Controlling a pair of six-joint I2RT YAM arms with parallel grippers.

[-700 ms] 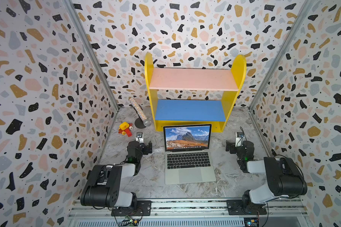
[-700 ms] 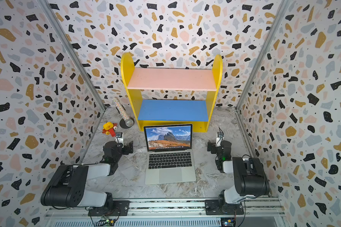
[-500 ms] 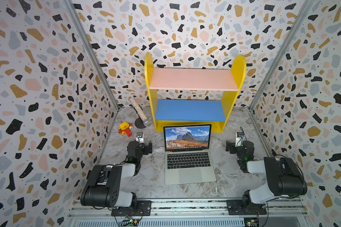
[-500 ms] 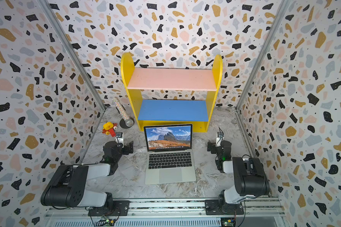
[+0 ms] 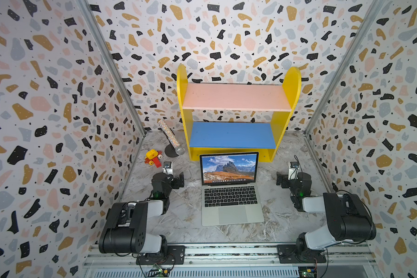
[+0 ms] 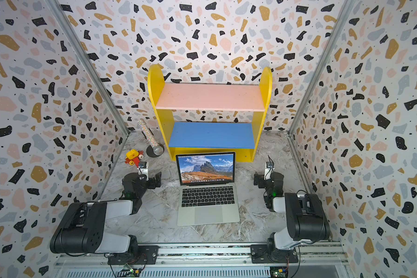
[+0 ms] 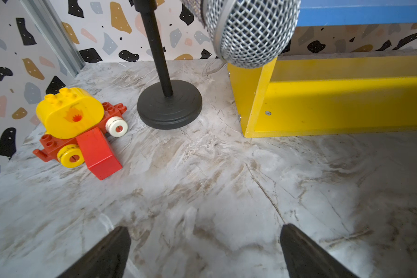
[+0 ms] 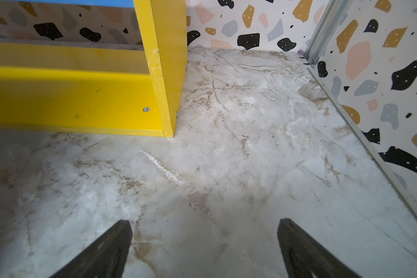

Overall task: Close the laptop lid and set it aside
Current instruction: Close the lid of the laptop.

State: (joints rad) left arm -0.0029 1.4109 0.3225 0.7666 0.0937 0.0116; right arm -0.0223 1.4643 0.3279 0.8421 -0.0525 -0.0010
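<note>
The laptop [image 5: 232,211] [image 6: 208,213] sits in the middle of the marble table, a silver-grey base with a black keyboard. The laptop lid [image 5: 229,168] [image 6: 206,168] stands raised and shows a mountain picture. My left gripper [image 5: 169,175] [image 6: 143,177] rests low to the left of the lid, apart from it. In the left wrist view it [image 7: 204,231] is open over bare table. My right gripper [image 5: 293,177] [image 6: 269,177] rests to the right of the lid, also apart, and it [image 8: 204,225] is open and empty. Neither wrist view shows the laptop.
A yellow shelf unit [image 5: 236,96] [image 7: 335,96] [image 8: 82,96] with pink and blue boards stands right behind the lid. A glittery microphone [image 5: 171,137] [image 7: 250,31] on a black stand [image 7: 169,106] and a red-yellow toy car [image 5: 153,157] [image 7: 77,130] sit at the back left. Patterned walls close in three sides.
</note>
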